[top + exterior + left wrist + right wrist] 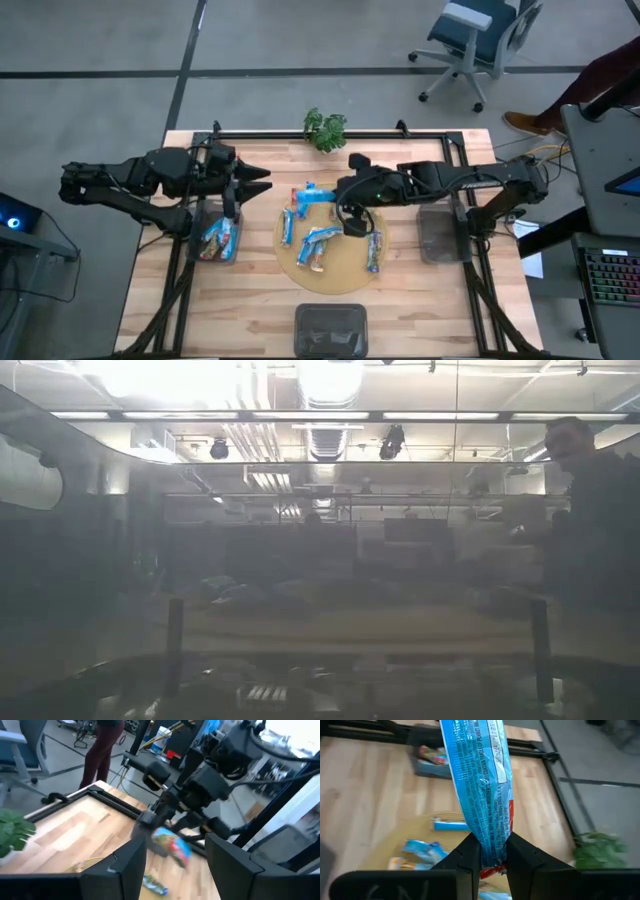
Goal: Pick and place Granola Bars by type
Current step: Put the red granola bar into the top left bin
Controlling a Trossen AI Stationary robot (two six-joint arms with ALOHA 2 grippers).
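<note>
Bars (318, 243) lie on the round mat (335, 280) on the counter. Right gripper (492, 851) pinches one blue bar (482, 785) by its end above them; it could slip. Left gripper (175, 857) hangs open.

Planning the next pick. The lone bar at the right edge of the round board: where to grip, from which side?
Come from straight above and pinch the lone bar mid-length across its narrow width. It lies flat on the round board, long sides clear of other bars. The right gripper is nearest but shut on a blue bar; the left gripper is open, farther off.
</note>
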